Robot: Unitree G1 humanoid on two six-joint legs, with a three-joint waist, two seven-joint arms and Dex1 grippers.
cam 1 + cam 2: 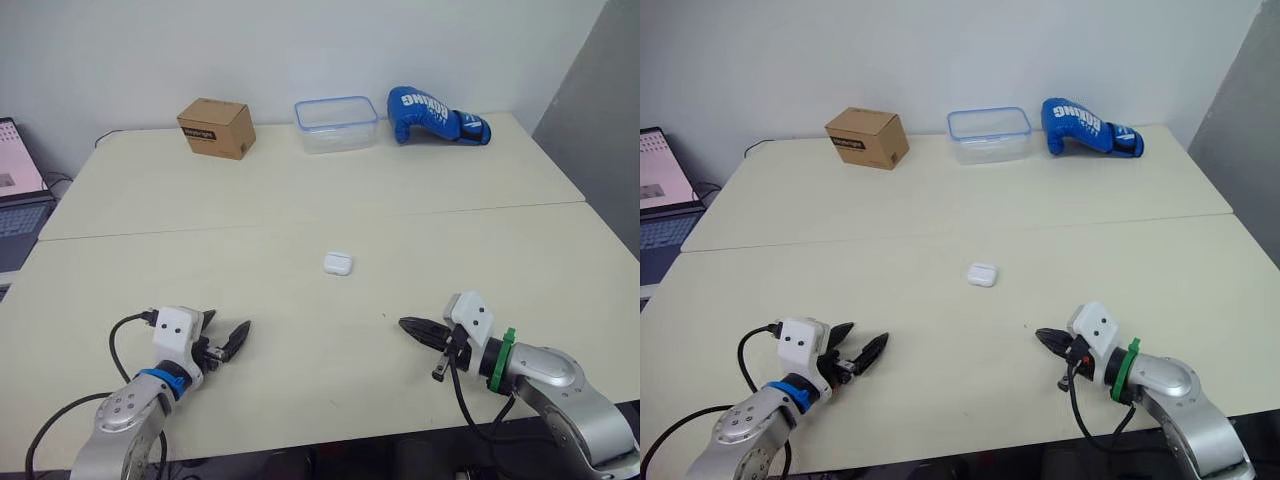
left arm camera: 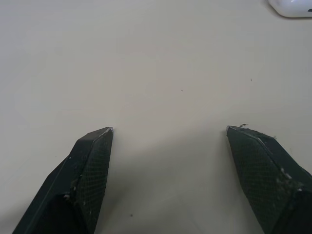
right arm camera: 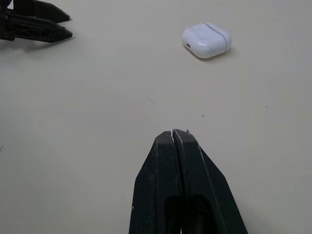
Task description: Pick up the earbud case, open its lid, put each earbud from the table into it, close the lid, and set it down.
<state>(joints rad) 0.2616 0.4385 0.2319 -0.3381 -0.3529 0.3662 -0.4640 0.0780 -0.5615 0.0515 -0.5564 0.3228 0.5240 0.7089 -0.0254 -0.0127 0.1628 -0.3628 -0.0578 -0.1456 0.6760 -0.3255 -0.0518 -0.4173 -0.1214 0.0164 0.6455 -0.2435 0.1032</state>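
Both head eyes look forward and down across the whole bench (image 1: pixel 300 210) from its near edge; the wrist cameras sit low and close, along the left pincer (image 2: pixel 169 128) and right pincer (image 3: pixel 173 132); both share the earbud case (image 3: pixel 206 40).

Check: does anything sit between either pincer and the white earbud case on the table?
Nothing visible does. Only bare cream tabletop lies between the small white rounded earbud case and the open left pincer, and likewise the shut right pincer.
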